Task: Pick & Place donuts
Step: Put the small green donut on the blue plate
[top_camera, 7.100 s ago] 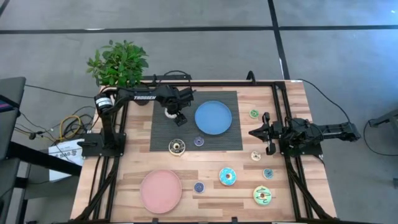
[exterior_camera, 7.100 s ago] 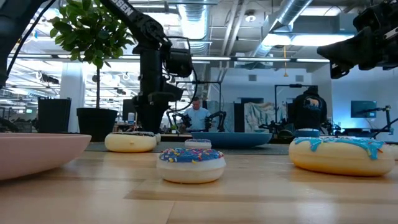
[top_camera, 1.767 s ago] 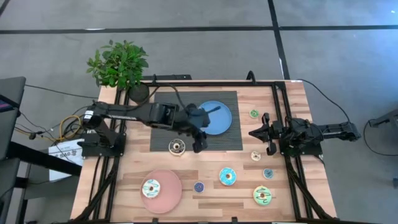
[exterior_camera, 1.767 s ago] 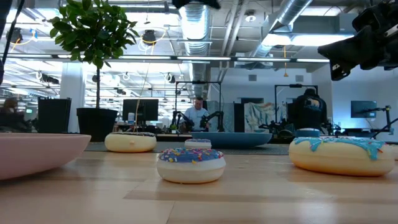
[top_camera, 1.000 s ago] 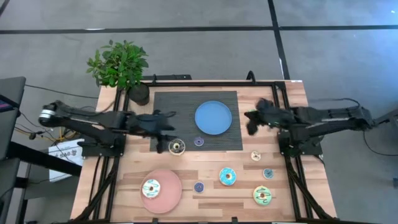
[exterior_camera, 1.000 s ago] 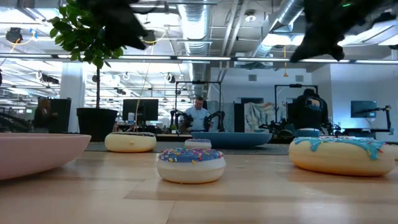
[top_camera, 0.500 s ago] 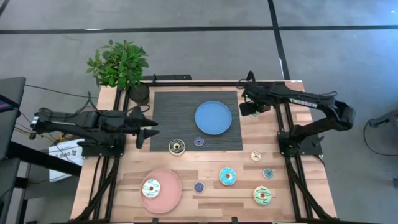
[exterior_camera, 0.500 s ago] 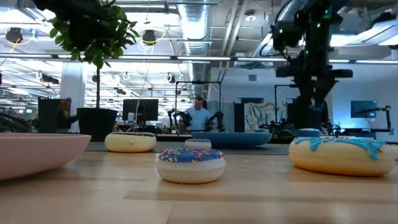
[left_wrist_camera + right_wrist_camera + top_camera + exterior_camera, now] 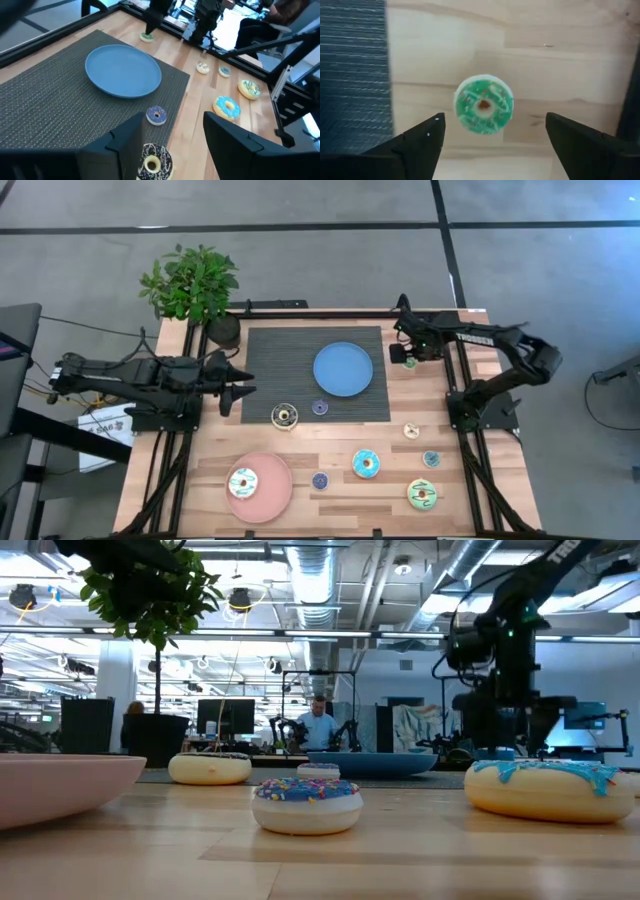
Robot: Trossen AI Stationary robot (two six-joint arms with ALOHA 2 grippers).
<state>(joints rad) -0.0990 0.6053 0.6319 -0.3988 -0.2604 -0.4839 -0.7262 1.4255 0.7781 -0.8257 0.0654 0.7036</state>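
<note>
1. Office space fills the low view behind our wooden counter (image 9: 470, 490), with monitors, ceiling ducts and a seated person (image 9: 318, 726) far off.
2. We see a dark woven mat (image 9: 270, 380) on the counter's far half, and a potted plant (image 9: 192, 285) at its far left corner.
3. We find a blue plate (image 9: 343, 369) on the mat and a pink plate (image 9: 272, 470) near the front edge; the pink plate carries a large white donut (image 9: 243, 482).
4. We count three more large donuts: a dark brown donut (image 9: 285, 415) on the mat's front edge, a blue donut (image 9: 366, 463) and a green donut (image 9: 422, 494) on bare wood.
5. We note the right hand (image 9: 408, 352) hanging over the small green donut (image 9: 483, 104) just beside the mat's right edge, fingers spread wide to either side, not touching it.
6. We see the left hand (image 9: 235, 386) waiting at the mat's left edge, fingers parted and empty.
7. We spot a small purple donut (image 9: 319, 407) on the mat beside the blue plate.
</note>
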